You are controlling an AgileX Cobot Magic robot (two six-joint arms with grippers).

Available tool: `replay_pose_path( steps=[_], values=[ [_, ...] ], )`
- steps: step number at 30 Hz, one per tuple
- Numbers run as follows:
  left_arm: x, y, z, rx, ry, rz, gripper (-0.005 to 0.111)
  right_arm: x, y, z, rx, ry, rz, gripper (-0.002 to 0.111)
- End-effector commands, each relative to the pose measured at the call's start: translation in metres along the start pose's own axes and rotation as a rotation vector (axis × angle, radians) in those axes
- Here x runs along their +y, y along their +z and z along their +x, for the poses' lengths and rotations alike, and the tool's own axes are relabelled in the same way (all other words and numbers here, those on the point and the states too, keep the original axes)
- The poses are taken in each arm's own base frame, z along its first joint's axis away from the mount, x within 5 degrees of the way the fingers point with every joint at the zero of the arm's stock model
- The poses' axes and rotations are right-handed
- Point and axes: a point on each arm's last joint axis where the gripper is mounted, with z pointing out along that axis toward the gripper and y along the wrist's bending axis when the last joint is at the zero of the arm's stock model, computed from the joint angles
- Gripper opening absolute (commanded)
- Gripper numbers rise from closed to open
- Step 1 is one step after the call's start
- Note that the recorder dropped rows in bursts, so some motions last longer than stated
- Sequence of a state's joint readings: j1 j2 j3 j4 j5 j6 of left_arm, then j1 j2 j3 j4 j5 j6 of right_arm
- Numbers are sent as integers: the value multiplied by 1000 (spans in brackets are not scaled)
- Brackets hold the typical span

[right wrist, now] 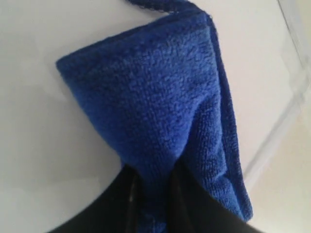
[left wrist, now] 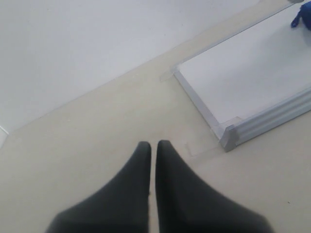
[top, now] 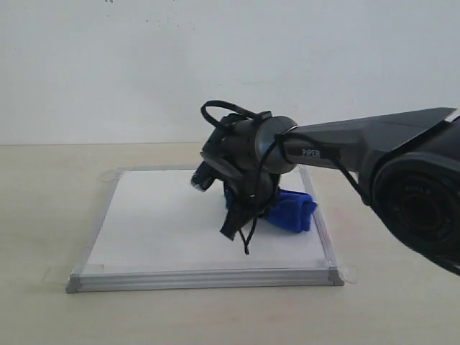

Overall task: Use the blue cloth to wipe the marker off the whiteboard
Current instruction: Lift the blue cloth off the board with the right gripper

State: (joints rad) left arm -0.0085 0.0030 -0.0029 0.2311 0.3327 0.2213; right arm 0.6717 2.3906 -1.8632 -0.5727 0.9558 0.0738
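The whiteboard point(top: 158, 215) lies flat on the table, its silver frame taped at the corners. My right gripper point(top: 250, 207) reaches down over the board's right half and is shut on the blue cloth point(top: 293, 212), which rests against the white surface. In the right wrist view the plush blue cloth point(right wrist: 155, 97) fans out from between my right gripper's point(right wrist: 153, 175) jaws onto the whiteboard point(right wrist: 39, 145). No marker line shows; it is hidden or out of view. My left gripper point(left wrist: 153, 144) is shut and empty above the table, off the whiteboard's point(left wrist: 243, 68) near corner, with a bit of blue cloth point(left wrist: 302, 17) showing farther along the board.
The beige table point(top: 43, 215) surrounds the board, with a white wall behind. The board's raised metal frame point(right wrist: 286, 121) runs close beside the cloth. A loose black cable point(top: 248, 241) dangles from the right wrist over the board.
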Motion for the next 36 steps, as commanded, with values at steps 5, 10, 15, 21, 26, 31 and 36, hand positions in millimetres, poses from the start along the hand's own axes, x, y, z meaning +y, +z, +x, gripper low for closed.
replay_pose_path(
  steps=[5, 10, 15, 21, 26, 31, 36],
  values=[
    [0, 0, 0, -3, 4, 1, 4, 63, -29, -34, -265, -185, -100, 0],
    [0, 0, 0, -3, 4, 1, 4, 34, -19, -25, -168, -115, 54, 0],
    [0, 0, 0, -3, 4, 1, 4, -2, -4, -4, -9, 21, 131, 0],
    [0, 0, 0, -3, 4, 1, 4, -7, -4, 4, 59, 38, 147, 0],
    [0, 0, 0, -3, 4, 1, 4, -5, -21, -1, 22, 35, 154, 0],
    [0, 0, 0, -3, 4, 1, 4, -19, -57, -6, -61, 66, 169, 0],
    [0, 0, 0, -3, 4, 1, 4, -39, -95, -4, -131, 122, 184, 0]
  ],
)
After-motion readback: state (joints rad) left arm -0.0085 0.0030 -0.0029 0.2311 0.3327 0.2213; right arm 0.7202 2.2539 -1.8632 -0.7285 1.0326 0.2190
